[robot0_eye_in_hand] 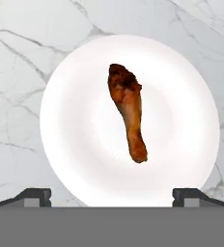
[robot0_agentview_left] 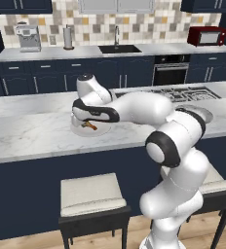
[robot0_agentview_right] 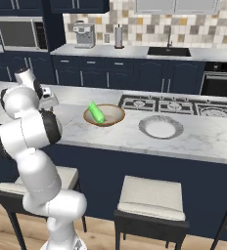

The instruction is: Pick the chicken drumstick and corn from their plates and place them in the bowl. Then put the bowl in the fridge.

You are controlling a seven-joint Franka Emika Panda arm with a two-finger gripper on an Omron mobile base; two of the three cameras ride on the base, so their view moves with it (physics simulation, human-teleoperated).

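I hold the claw [robot0_eye_in_hand: 112,195] wide open and empty, above the drumstick [robot0_eye_in_hand: 128,112], centre frame on its plate [robot0_eye_in_hand: 70,125], ready to descend. The corn [robot0_agentview_right: 97,112] already lies in the bowl [robot0_agentview_right: 116,117].

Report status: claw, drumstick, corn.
Claw open, above the chicken drumstick on its plate. Corn already in the bowl. Other plate bare. Nothing blocking.
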